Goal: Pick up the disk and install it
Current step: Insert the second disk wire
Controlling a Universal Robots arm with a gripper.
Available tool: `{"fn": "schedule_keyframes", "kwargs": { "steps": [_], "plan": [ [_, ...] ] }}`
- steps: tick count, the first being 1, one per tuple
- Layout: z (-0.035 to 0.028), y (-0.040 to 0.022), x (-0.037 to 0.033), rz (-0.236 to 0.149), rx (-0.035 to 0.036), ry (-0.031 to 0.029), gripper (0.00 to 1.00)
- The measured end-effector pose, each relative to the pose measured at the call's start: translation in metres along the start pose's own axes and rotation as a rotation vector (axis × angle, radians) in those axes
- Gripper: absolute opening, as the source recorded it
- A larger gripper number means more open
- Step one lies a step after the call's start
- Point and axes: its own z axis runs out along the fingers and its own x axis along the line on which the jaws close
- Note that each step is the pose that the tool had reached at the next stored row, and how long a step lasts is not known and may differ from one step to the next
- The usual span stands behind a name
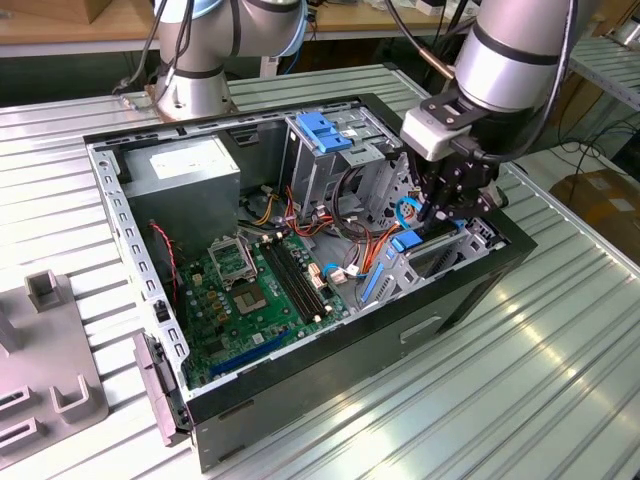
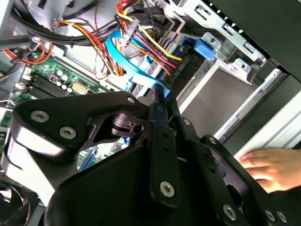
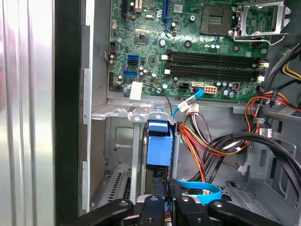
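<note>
Jaws closed on the upper edge of the disk (image 3: 159,149), held on edge and partly lowered into the drive bay at the front corner of the computer case (image 1: 470,300). The gripper (image 1: 447,205) hangs just above the bay. Judgement: stiff, fairly heavy, shock-sensitive; grip the light blue carrier rail, not the label face.

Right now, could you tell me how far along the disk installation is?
The disk already stands upright in the lower bay of the open computer case, beside the motherboard. The claw is shut on its top edge. It is not visibly seated yet.
</note>
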Motion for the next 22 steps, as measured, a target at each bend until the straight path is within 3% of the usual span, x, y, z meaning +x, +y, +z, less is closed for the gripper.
{"fn": "schedule_keyframes", "kwargs": {
  "steps": [1, 2, 18, 20, 21, 22],
  "plan": [
    [0.0000, 0.0001, 0.0008, 0.002, 0.0010, -0.0144, 0.16],
    [0.0001, 0.0001, 0.0011, 0.002, 0.0012, -0.0174, 0.16],
    [0.0024, 0.0007, 0.0059, 0.019, 0.0016, -0.0174, 0.16],
    [0.0025, 0.0007, 0.0060, 0.019, 0.0016, -0.0183, 0.16],
    [0.0035, 0.0009, 0.0075, 0.020, 0.0019, -0.0244, 0.16],
    [0.0038, 0.0010, 0.0079, 0.020, 0.0020, -0.0249, 0.16]
  ]
}}
